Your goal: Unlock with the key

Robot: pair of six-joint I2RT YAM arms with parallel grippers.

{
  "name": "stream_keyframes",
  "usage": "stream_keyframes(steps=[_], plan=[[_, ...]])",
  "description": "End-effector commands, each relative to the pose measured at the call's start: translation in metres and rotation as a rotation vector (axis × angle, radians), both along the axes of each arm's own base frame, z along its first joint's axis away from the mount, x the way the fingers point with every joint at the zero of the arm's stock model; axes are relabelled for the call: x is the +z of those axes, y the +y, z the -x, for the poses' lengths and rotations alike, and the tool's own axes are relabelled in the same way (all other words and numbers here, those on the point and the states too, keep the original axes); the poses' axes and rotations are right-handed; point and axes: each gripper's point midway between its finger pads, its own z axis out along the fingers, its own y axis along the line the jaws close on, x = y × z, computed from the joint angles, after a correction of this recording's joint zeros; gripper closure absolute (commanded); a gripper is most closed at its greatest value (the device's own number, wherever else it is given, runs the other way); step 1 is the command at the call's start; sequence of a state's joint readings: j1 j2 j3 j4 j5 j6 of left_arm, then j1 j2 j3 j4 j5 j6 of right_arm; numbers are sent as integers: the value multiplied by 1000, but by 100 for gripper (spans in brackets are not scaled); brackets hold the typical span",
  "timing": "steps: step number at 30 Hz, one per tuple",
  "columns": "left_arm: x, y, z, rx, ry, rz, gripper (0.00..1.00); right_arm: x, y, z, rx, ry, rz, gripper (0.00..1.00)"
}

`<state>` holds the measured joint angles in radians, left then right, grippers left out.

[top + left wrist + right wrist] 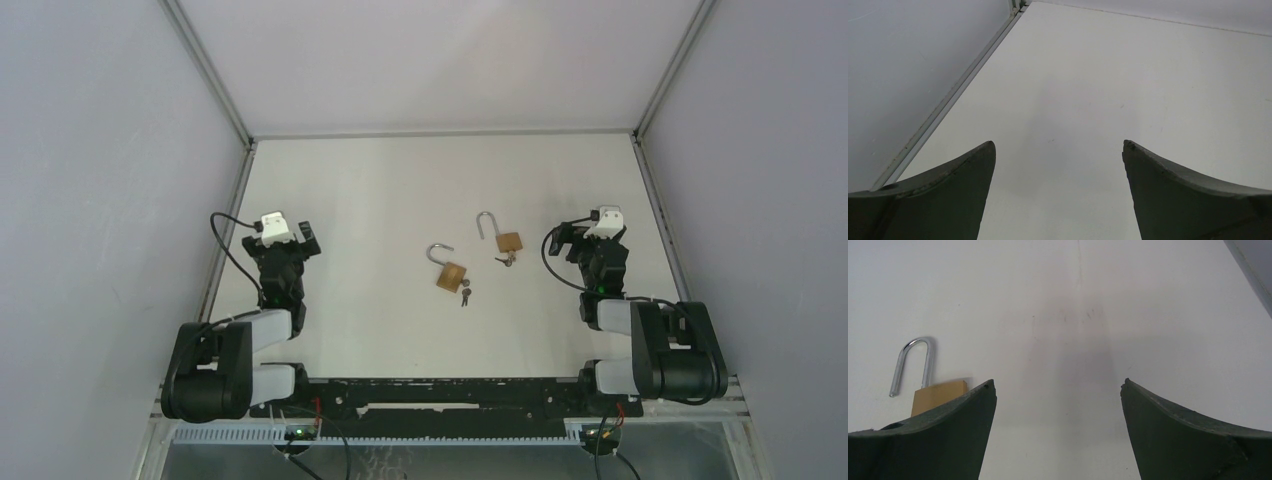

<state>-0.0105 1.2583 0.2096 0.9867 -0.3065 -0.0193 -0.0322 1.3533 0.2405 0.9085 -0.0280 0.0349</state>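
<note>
Grey walls (90,200) close in the white surface (380,190) on the left, right and far sides, with a metal rail (232,225) running along the foot of each. The far third of the surface lies bare, and so does the stretch in front of the left arm (280,275) up to its side rail.

I count two brass padlocks, both near the middle, between the two arms. The nearer padlock (452,275) lies about at the centre. The farther padlock (509,242) lies just left of the right arm (603,262). Each has its steel shackle swung up with one end free. Two small sets of keys show. One key set (465,292) lies at the near edge of the first lock and the other key set (505,260) at the near edge of the second. They are too small to tell whether they sit in the keyholes.

Both arms keep low over the surface, well apart from each other. Their jaws stand wide with nothing between them. In the right wrist view the farther padlock is partly hidden behind one finger (943,435).
</note>
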Motion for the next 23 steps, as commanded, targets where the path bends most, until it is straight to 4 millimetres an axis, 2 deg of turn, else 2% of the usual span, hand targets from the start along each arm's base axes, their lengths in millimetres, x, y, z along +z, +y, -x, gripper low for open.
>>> stream_keyframes(steps=[1,23], plan=[[9,1,1,-2,-49,0,0,14,1,-8,5,-45,-14,1],[10,1,0,-3,-51,0,0,14,1,-10,5,-39,-14,1]])
